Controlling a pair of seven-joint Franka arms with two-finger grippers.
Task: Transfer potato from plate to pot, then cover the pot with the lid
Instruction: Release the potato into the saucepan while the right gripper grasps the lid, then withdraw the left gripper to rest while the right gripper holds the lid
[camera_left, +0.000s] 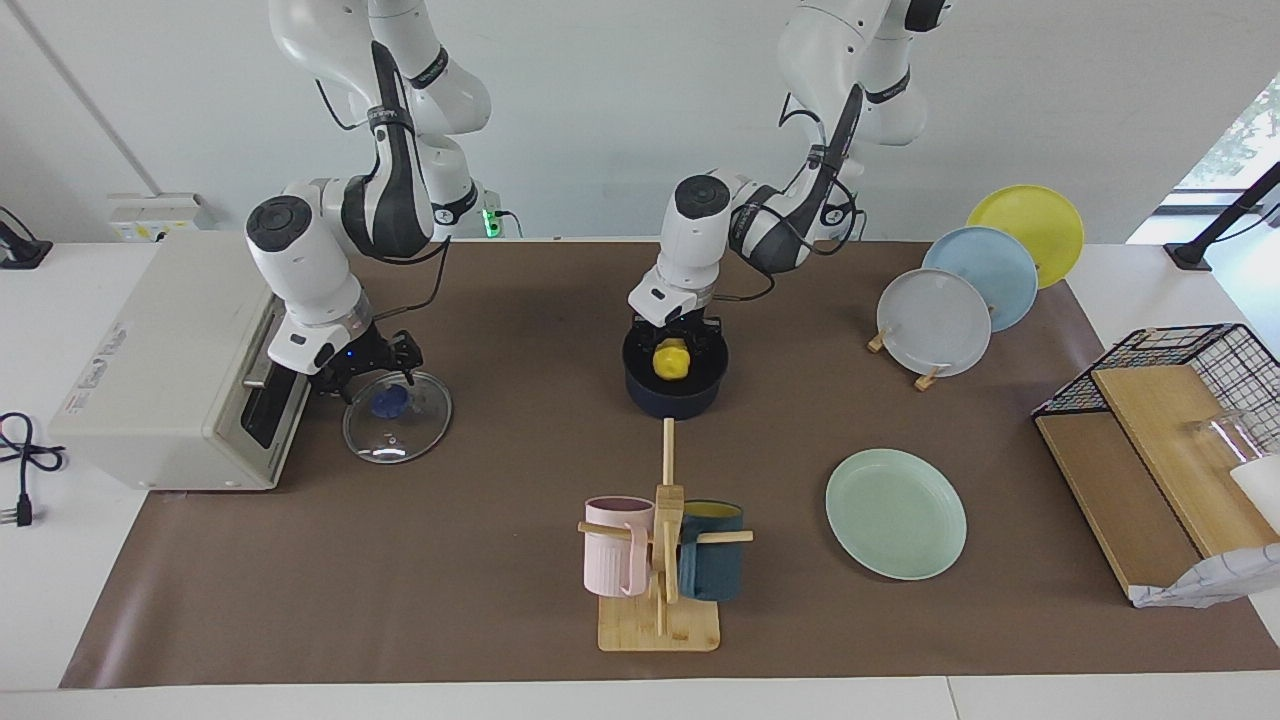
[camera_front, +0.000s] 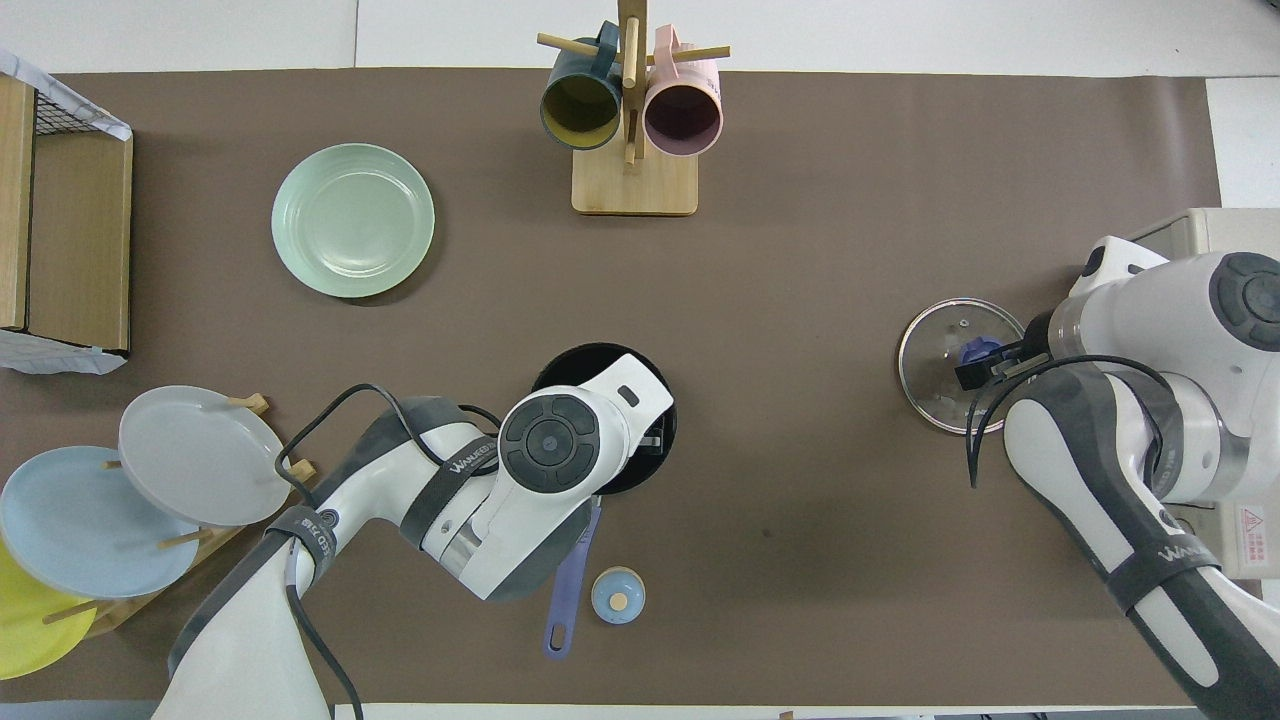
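Potato: small bright yellow lumpy toy potato (camera_left: 671, 360), inside the mouth of the pot, between the fingers of the left hand; not visible in the overhead view, hidden under the arm.
Pot: small dark navy saucepan with black interior (camera_left: 676, 385), mid-surface, long blue straight handle (camera_front: 570, 585) pointing toward the robots.
Left hand: black two-finger hand (camera_left: 676, 345), lowered into the pot, opening to release the potato.
Plate: round pale mint-green plate with low rim (camera_left: 896, 513), bare, farther from the robots than the pot, toward the left arm's end of the surface.
Lid: round clear glass lid with metal rim and blue knob (camera_left: 397, 416), flat on the surface toward the right arm's end, just beside a beige box-shaped appliance (camera_left: 165, 365).
Right hand: black two-finger hand (camera_left: 398, 362), low over the lid at the knob; spread wide.
Progress: transfer nearly complete, potato off the plate and at the pot; remaining, by judgement: finishing the release, withdrawal of the left arm, gripping the knob, carrying the lid across, seating it on the pot.
Risk: lid placement blocked while the left arm occupies the pot opening.
Bystanders: wooden mug rack (camera_left: 660, 560) with pink and teal mugs; three upright plates in a rack (camera_left: 975, 290); small blue-and-tan bell (camera_front: 618, 595) beside the handle.
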